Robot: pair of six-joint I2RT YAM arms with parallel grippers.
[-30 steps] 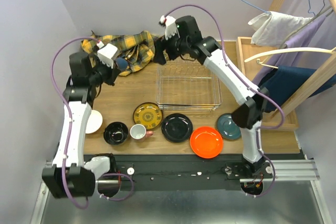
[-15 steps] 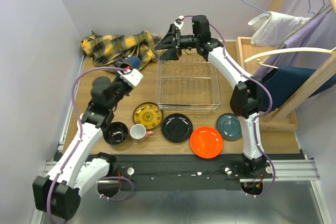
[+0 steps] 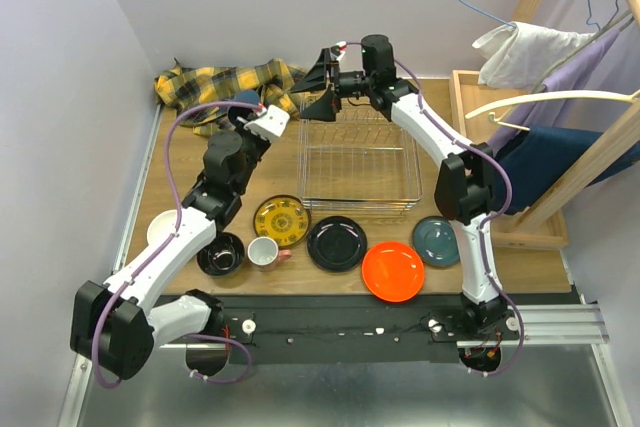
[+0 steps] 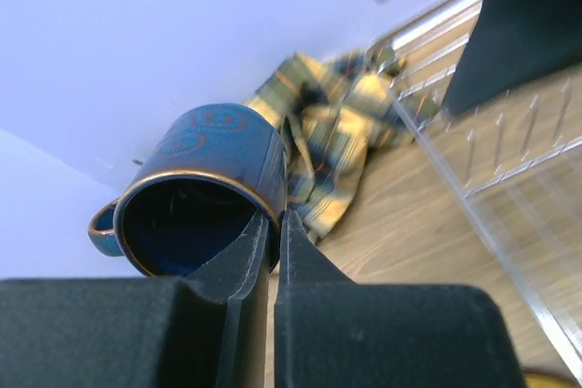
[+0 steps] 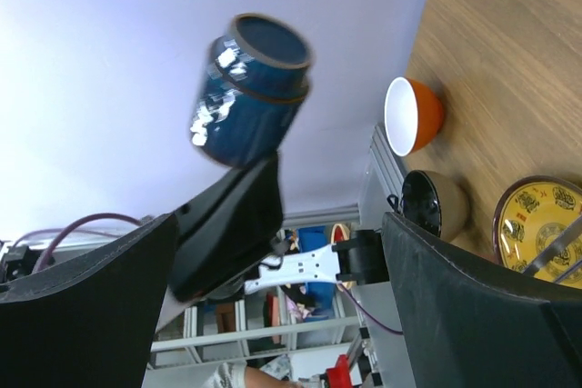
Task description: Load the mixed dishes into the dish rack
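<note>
The left claw (image 4: 275,215), clamped on just the rim of the blue mug (image 4: 214,147) aloft off the upper-left corner of the dish rack (image 3: 362,205), could let it swing and drop; the right claw (image 3: 316,87) gapes wide nearby.

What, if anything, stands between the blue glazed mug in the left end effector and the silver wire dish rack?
Only the open right end effector, hanging at the silver wire rack's far-left corner, nearest the blue glazed mug. Otherwise nothing visible.

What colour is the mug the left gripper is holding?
The mug is dark blue, brown-rimmed, with swirls; left wrist view shows it best.
</note>
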